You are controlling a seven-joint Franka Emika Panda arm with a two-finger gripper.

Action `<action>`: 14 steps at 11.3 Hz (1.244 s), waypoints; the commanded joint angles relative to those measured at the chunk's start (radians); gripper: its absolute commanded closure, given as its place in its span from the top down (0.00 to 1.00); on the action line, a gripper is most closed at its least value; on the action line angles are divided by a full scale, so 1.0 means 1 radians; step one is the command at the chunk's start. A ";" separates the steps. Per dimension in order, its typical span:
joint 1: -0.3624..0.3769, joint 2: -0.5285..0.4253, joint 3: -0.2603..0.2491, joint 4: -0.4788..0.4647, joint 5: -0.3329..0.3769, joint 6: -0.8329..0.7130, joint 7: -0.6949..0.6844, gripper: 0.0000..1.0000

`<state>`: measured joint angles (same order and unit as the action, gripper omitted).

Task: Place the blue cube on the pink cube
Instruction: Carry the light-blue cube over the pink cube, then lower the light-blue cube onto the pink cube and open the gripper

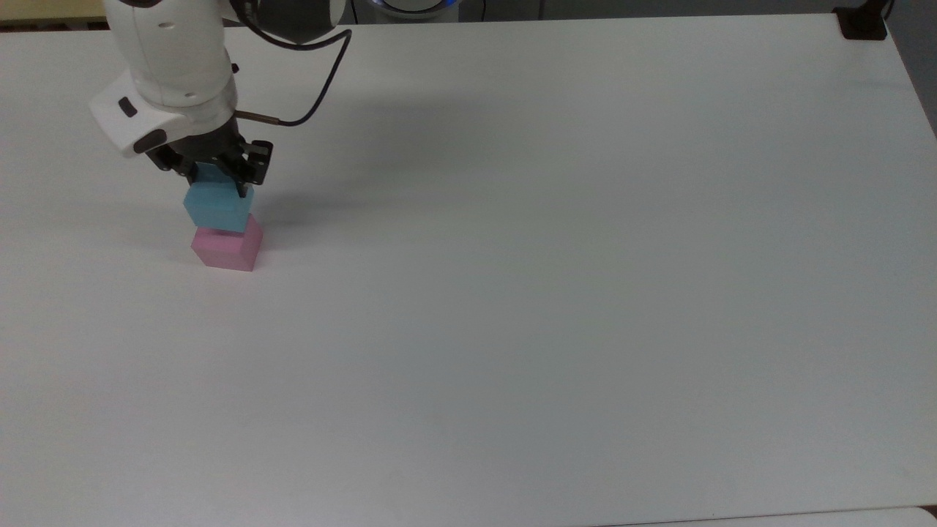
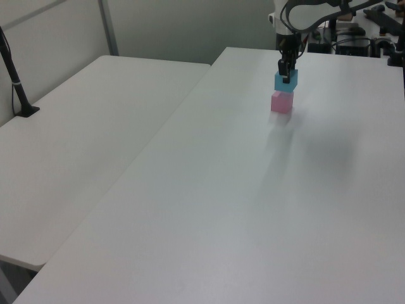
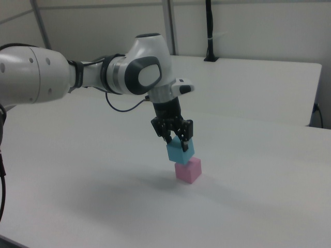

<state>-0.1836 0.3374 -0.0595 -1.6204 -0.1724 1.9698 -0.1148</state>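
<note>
- Top view: we see the white arm reaching down at the top view's left, its dark claw [image 1: 217, 176] clamped on the upper part of the blue cube [image 1: 218, 207].
- The blue cube hangs directly over the pink cube [image 1: 227, 249], which sits flat on the white worktop [image 1: 556, 293]. In the top view the two overlap, so we cannot tell from there whether they touch.
- In the right view the blue cube [image 3: 180, 150] looks slightly tilted and turned against the pink cube [image 3: 187, 170], with its lower edge at or just above the pink top (a sliver of gap may remain; we cannot say for sure).
- The left view shows the same stack-to-be: blue cube [image 2: 285, 81] above pink cube [image 2: 281, 102], with the claw [image 2: 286, 70] coming down from overhead.
- We judge the grip is taken high on the blue cube so that its underside stays free to land on the pink top, and the fingers clear the lower cube.
- We judge the task to be at the placing step: the blue cube needs to settle squarely before the claw lets go, or it may slide off.
</note>
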 commanded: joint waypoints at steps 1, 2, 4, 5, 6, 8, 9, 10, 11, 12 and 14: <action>0.006 -0.017 -0.042 -0.027 -0.016 0.009 -0.020 0.49; 0.001 -0.009 -0.042 -0.029 -0.016 0.032 -0.019 0.49; 0.003 0.011 -0.040 -0.036 -0.016 0.060 -0.006 0.49; 0.004 0.015 -0.040 -0.039 -0.012 0.084 0.000 0.49; 0.004 0.021 -0.040 -0.039 -0.009 0.098 0.012 0.49; 0.004 0.029 -0.040 -0.039 -0.007 0.126 0.021 0.51; 0.003 0.031 -0.040 -0.039 -0.004 0.126 0.023 0.59; 0.003 0.031 -0.040 -0.039 -0.002 0.126 0.029 0.82; 0.000 0.031 -0.040 -0.039 -0.002 0.123 0.036 0.96; -0.002 0.029 -0.040 -0.038 -0.001 0.118 0.038 1.00; -0.004 0.006 -0.040 -0.032 0.004 0.113 0.046 1.00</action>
<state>-0.1903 0.3804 -0.0937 -1.6389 -0.1744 2.0710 -0.0929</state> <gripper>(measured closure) 0.000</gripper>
